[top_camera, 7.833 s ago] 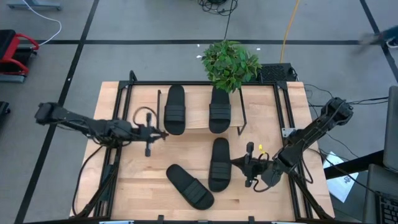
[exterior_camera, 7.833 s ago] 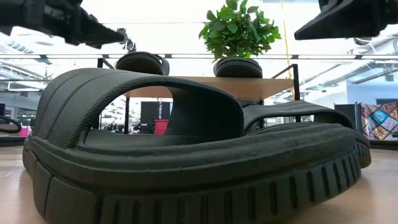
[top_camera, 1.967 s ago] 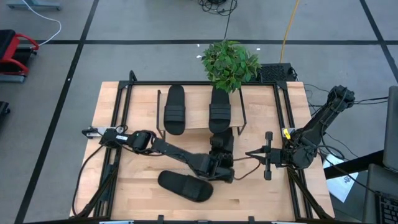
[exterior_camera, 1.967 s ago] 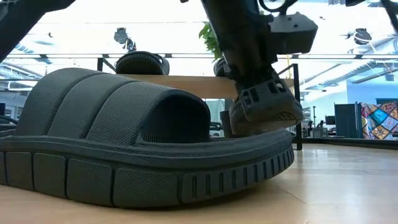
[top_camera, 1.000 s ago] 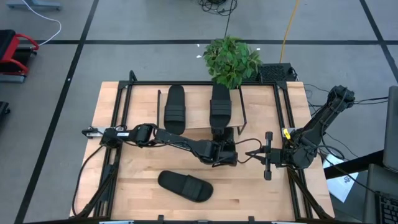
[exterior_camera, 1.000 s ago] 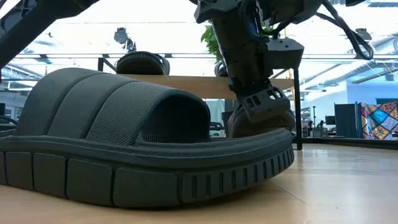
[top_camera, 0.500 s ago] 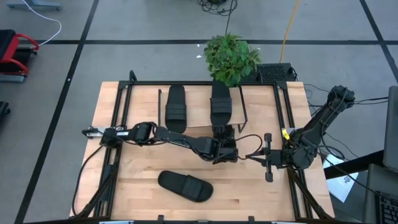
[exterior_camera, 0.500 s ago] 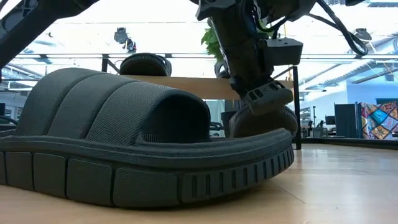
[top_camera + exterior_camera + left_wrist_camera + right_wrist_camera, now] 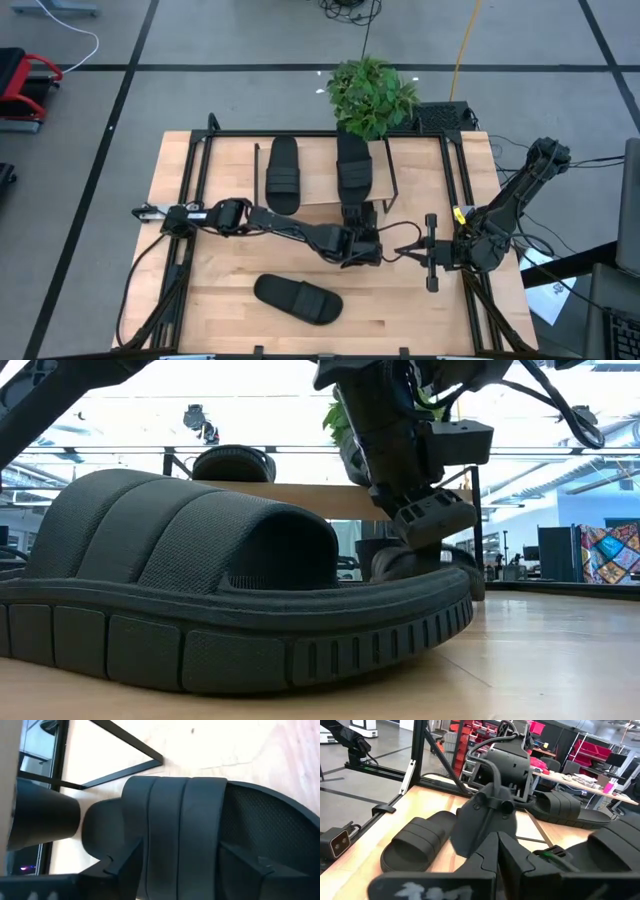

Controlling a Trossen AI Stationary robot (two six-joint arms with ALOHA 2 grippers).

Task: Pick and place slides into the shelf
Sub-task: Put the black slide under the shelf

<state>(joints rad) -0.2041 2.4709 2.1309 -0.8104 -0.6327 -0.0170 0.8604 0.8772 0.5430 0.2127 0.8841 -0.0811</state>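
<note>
Reaching my left gripper (image 9: 365, 243) to front edge of shelf (image 9: 315, 180): pale wood plank on thin black wire legs. My fingers straddle ribbed strap of third slide (image 9: 200, 825), spread, cannot tell if touching; matte black rubber, oval sole, tucked under shelf. Two slides (image 9: 283, 175) atop plank. Fourth slide (image 9: 297, 299) lies well before shelf. My right gripper (image 9: 405, 251) waits right of shelf, jaws closed.

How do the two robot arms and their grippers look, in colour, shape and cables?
Both arms are dark, nearly black, built of slim jointed segments. The left arm has a pale label near its base and thin black cables looping along it. The right arm has a small yellow mark near its wrist. The left gripper and right gripper are blocky, with two narrow dark jaws each.
</note>
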